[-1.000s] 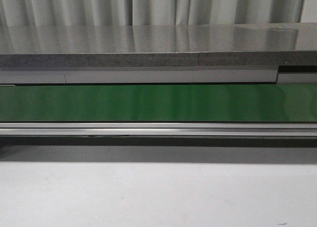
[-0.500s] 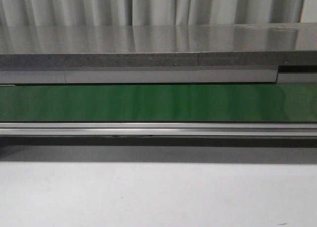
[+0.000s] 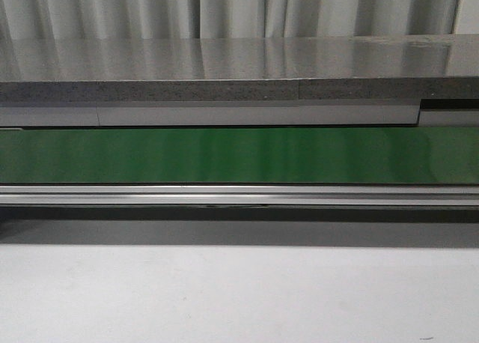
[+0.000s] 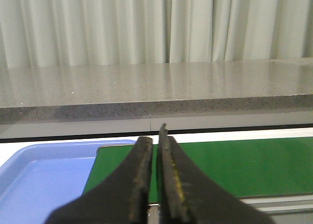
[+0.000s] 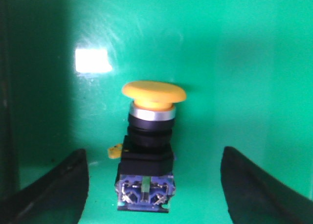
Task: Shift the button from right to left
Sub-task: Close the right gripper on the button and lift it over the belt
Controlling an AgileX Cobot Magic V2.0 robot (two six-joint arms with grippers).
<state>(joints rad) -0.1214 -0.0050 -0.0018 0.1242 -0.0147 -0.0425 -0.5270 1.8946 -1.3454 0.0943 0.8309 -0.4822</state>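
- The button [image 5: 146,153] lay on its side on the green belt [image 5: 220,62], seen only in the right wrist view; it did not appear in the front view, nor did either arm.
- The right end effector [image 5: 154,185] was spread wide, one finger [image 5: 58,185] on each side of the button and apart from it. No contact was evident.
- The left end effector [image 4: 155,185] was pressed together with nothing between its fingers, poised above the near end of the belt, beside a blue tray [image 4: 34,175].
- Judgement: the transfer had not begun. Grasp, lift, carry leftward and release all remained.
- The yellow cap [image 5: 154,94] overhung the black body, so the fingers would likely close on the body below it.
- Open room: belt around the button was bare. In the front view the belt [image 3: 239,156] ran between a metal rail [image 3: 239,195] and a grey counter edge [image 3: 224,92]; both edges bound any low sideways travel.
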